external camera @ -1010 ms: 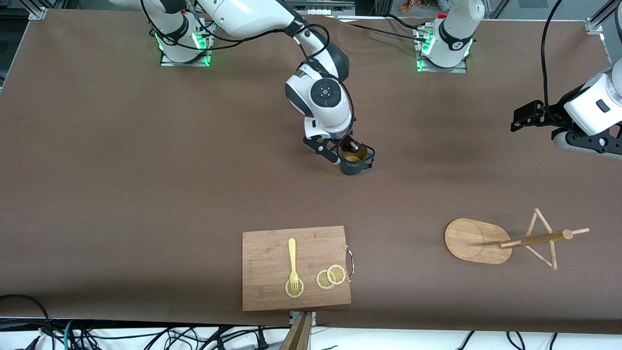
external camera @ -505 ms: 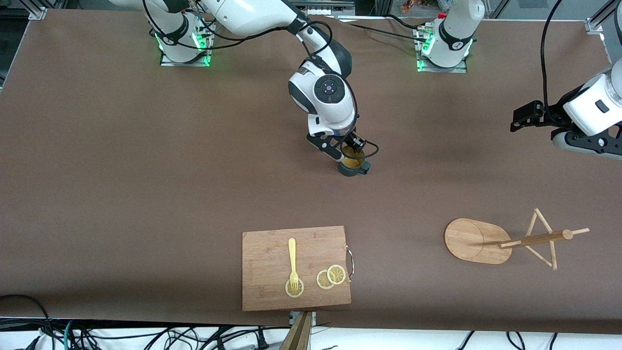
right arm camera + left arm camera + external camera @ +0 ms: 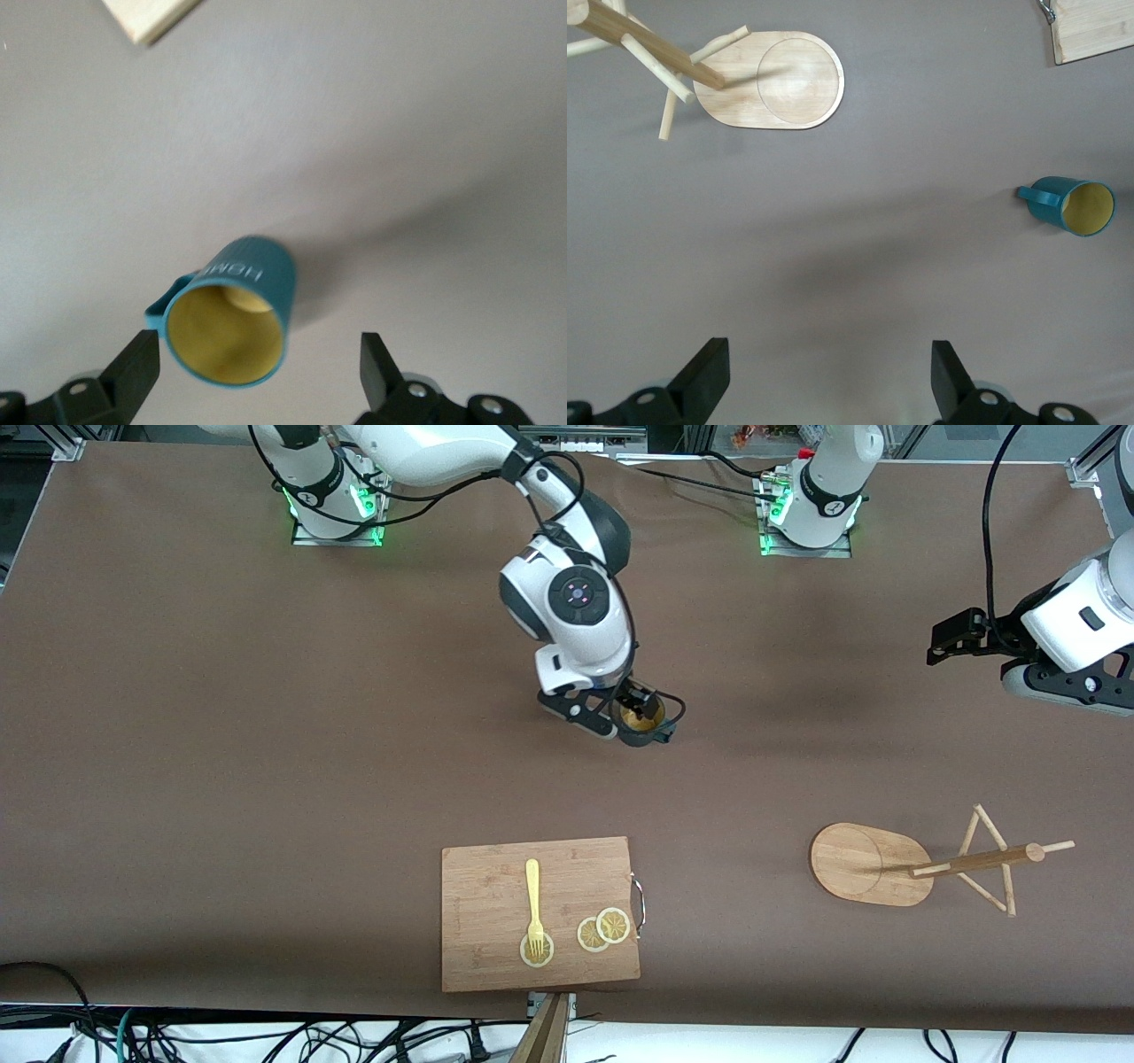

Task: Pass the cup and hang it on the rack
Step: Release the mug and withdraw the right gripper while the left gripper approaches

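The cup (image 3: 641,732), dark teal with a yellowish inside, stands upright on the brown table near its middle. My right gripper (image 3: 629,719) hangs just above it, open. In the right wrist view the cup (image 3: 232,323) sits between the spread fingers of my right gripper (image 3: 257,367), close to one finger (image 3: 137,365), with a gap to each. The rack (image 3: 864,864) stands toward the left arm's end, nearer the front camera than the cup. My left gripper (image 3: 952,638) waits open and empty above that end. The left wrist view shows my left gripper (image 3: 830,381), the cup (image 3: 1072,205) and the rack (image 3: 775,93).
A wooden cutting board (image 3: 487,886) lies near the front edge with a yellow fork (image 3: 532,899) and lemon slices (image 3: 603,929) on it. Its corner shows in the left wrist view (image 3: 1094,31) and the right wrist view (image 3: 146,18).
My right gripper let go of the cup on the table and rose a little. The hand has shifted a little toward the right arm's end. The left arm has hardly moved.
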